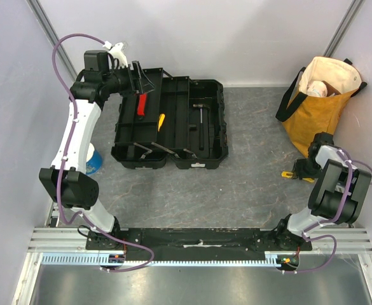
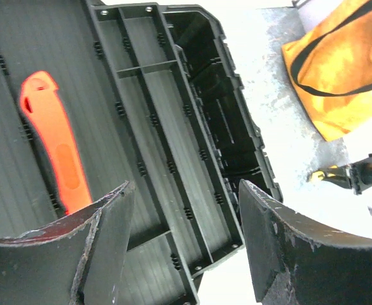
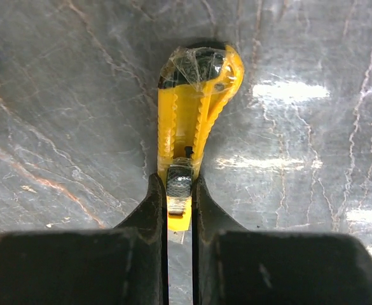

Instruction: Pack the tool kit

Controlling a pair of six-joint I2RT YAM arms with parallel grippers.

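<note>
**Carrying the knife across to the box**

The yellow knife [image 3: 195, 121] lies at the right side of the bench [image 1: 255, 190], just in front of the tote bag [image 1: 316, 108] and well apart from the toolbox [image 1: 198, 166]. The right hand [image 3: 179, 184] pinches the knife at its near end, one finger on each flank, with most of the body sticking out past the fingertips. Whether it has cleared the surface cannot be told from the wrist view.

The step in hand looks like fetching this knife into the box. The grip is far from the knife's middle, so the long free end may droop or twist in the fingers. A firm pinch, a straight lift and a slow sweep left should keep it from swinging. It should clear the box's near wall before it goes down into a compartment.

The toolbox lies open at the back of the bench, left of centre, with both halves facing up. A red-handled tool [image 2: 55, 146] rests in its left half. The left hand [image 2: 186, 187] hovers over that half with its fingers spread and nothing between them. The right arm's path would do well to aim at the right half, away from that arm.
</note>
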